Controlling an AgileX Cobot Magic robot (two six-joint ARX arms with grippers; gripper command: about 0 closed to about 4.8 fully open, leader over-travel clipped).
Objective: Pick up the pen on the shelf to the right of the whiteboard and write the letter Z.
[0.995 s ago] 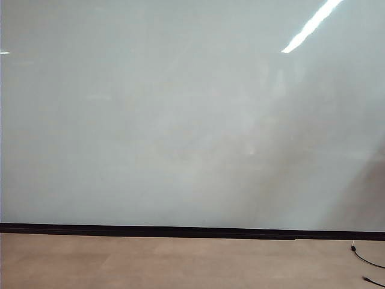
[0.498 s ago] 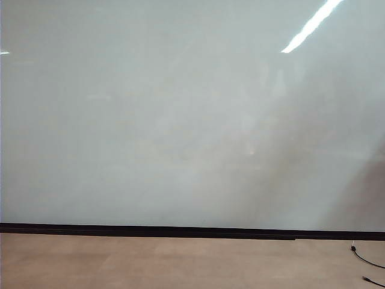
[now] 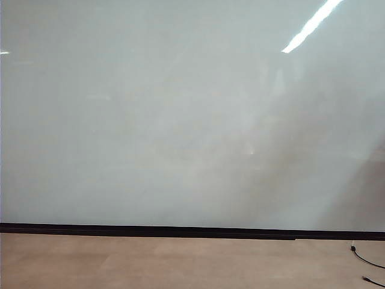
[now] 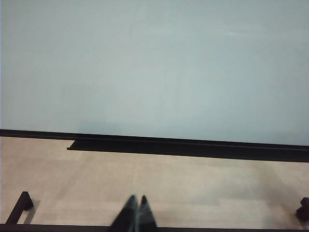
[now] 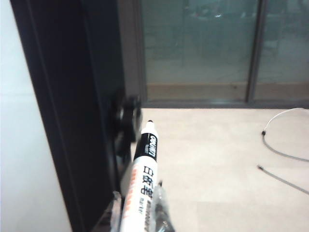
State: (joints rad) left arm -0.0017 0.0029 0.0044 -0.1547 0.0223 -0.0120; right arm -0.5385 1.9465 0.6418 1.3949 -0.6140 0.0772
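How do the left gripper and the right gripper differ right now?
The left gripper holds nothing, its fingers pressed together; the right gripper has the pen between its fingers. The left gripper points over bare floor toward the whiteboard; the right gripper sits beside a black frame. Neither shows in the exterior view.

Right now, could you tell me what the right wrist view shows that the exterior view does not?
Only the right wrist view shows the right gripper closed on the pen, beside a dark upright frame. Only the exterior view shows the wide whiteboard, with no letter Z on it. Both show the beige floor and a thin cable. The left gripper, shut, appears in neither.
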